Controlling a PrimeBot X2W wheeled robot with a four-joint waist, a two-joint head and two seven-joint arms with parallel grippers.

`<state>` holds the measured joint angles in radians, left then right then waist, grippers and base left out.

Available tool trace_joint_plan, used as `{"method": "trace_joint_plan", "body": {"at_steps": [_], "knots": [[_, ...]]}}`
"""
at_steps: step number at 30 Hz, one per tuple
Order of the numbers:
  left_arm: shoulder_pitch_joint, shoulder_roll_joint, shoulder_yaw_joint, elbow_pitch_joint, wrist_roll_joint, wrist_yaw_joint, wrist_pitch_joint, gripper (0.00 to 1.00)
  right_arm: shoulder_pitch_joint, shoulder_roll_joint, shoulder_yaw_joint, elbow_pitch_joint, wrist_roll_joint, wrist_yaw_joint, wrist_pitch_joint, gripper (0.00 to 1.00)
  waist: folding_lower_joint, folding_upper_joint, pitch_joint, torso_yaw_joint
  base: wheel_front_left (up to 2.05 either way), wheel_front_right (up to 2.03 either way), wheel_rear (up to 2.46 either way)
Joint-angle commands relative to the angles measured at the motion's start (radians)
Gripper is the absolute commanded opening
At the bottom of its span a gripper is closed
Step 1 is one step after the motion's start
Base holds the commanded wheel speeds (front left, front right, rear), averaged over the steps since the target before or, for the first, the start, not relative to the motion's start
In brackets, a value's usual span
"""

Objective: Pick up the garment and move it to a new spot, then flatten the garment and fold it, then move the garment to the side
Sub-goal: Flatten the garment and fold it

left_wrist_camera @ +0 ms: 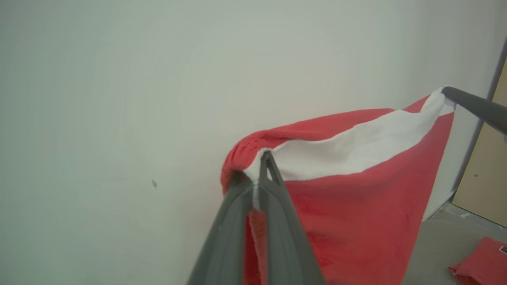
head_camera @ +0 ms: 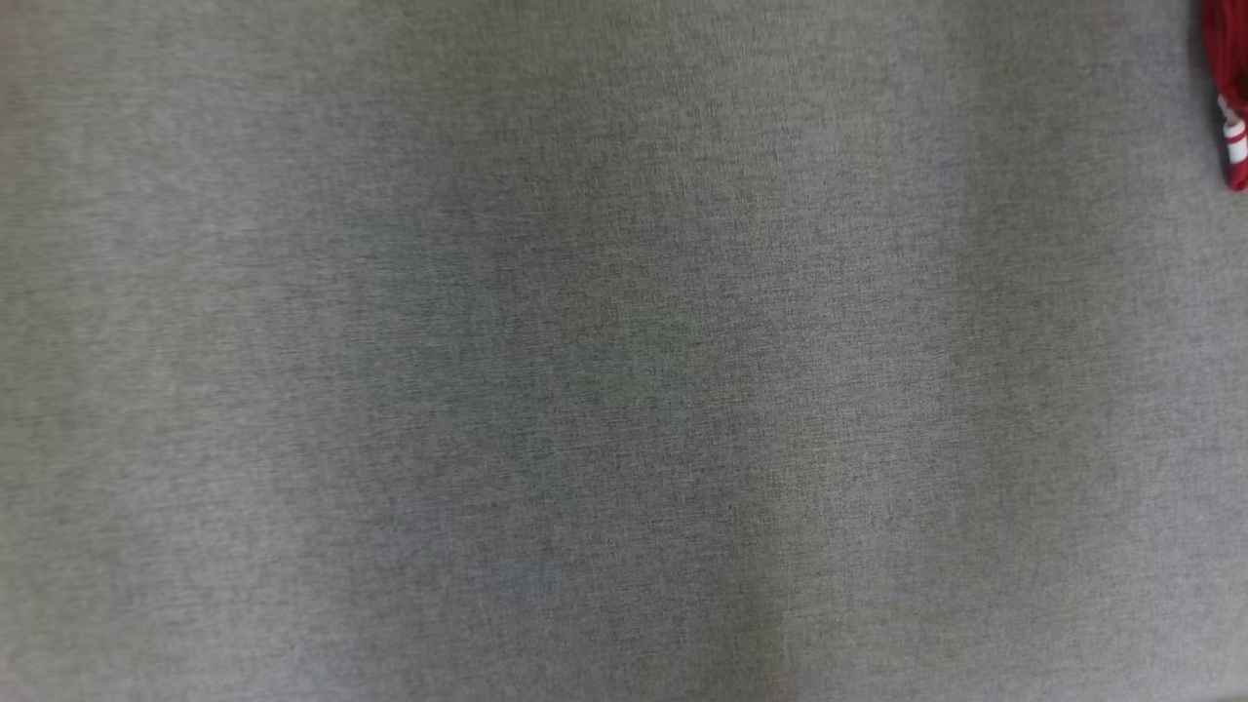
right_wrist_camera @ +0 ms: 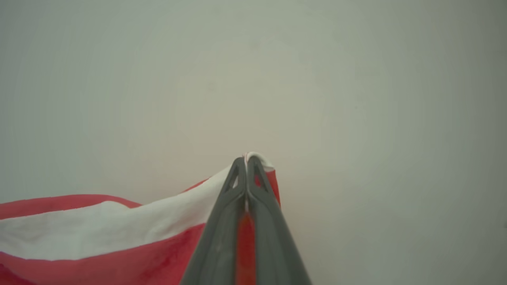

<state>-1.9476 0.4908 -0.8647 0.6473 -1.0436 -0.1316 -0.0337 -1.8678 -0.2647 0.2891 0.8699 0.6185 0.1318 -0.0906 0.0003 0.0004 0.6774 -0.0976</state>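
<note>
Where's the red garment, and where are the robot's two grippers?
Garment (left_wrist_camera: 356, 213): left wrist view, on the red panel below the white band.
Left gripper (left_wrist_camera: 257, 174): left wrist view, between its fingertips, shut on the white edge.
Right gripper (right_wrist_camera: 246, 160): right wrist view, between its fingertips, pinching a corner.

Soft, even light throughout, with no glare; on the grey cloth surface (head_camera: 585, 390) broad, faint darker bands lie well away from the garment (head_camera: 1230, 88), and a narrow dark shadow hugs the garment's edge; the weave looks slightly soft. Behind the garment the wall (left_wrist_camera: 119, 99) is pale and flat-lit, dimming toward the corners, with a faint pink cast just above the garment; the left gripper (left_wrist_camera: 256, 180) and right gripper (right_wrist_camera: 246, 160) blur below the garment's held edge.
</note>
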Motion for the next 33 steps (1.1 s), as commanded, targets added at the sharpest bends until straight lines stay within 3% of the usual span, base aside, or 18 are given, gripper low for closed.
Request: {"method": "trace_joint_plan", "body": {"at_steps": [1,10,16,21,27,33], "knots": [[-0.015,0.009,-0.018,0.009,-0.016,0.002,-0.012,0.00,-0.009,-0.001,0.012,0.010,0.008,-0.003,-0.009,0.00,-0.0003,-0.0004,0.029,-0.017,0.00,0.00,0.00],[-0.029,0.016,-0.111,0.042,-0.096,0.002,-0.067,0.00,-0.020,-0.014,0.067,0.052,0.034,-0.003,-0.037,0.00,-0.0003,-0.0004,0.061,-0.017,0.00,0.00,0.00],[0.040,0.014,-0.160,0.036,-0.154,0.002,-0.135,0.00,0.056,-0.013,0.106,0.050,0.072,-0.003,-0.077,0.00,-0.0003,-0.0004,0.044,-0.008,0.00,0.00,0.00],[0.158,0.042,-0.181,-0.031,-0.200,0.002,-0.199,0.00,0.188,-0.037,0.158,-0.012,0.119,-0.003,-0.111,0.00,-0.0003,-0.0004,-0.015,-0.002,0.00,0.00,0.00],[0.398,0.103,-0.180,-0.146,-0.196,0.002,-0.231,0.00,0.455,-0.095,0.215,-0.164,0.173,-0.003,-0.147,0.00,-0.0003,-0.0004,-0.110,0.001,0.00,0.00,0.00],[0.689,0.107,-0.046,-0.287,-0.127,0.032,-0.231,0.00,0.736,-0.137,0.232,-0.311,0.190,-0.003,-0.158,0.00,-0.0003,-0.0004,-0.194,0.010,0.00,0.00,0.00]]}}
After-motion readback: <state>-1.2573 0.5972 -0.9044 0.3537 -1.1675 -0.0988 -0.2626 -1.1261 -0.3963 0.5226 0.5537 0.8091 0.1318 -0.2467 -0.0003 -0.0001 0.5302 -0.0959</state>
